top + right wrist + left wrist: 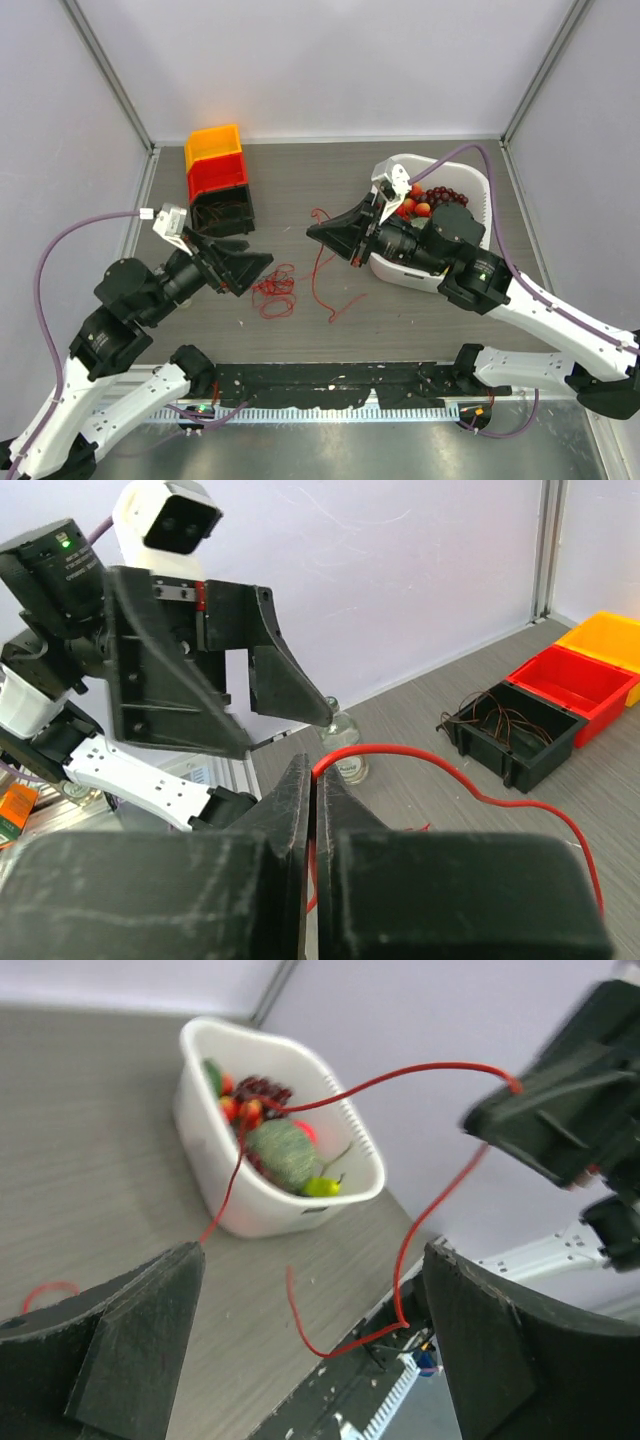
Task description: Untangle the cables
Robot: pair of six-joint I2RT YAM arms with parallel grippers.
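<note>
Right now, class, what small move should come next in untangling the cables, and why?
Probably bring the open left fingers across to the right ones and pinch the red cable there: the right fingers are shut on one red strand, so a second grip may free it.

grey table (420, 320) with cables (275, 295), basket (483, 178), bins (220, 185)

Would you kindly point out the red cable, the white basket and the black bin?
red cable (430, 1065): left wrist view, its raised arch.
white basket (200, 1160): left wrist view, outer side wall.
black bin (550, 748): right wrist view, near side wall.
</note>
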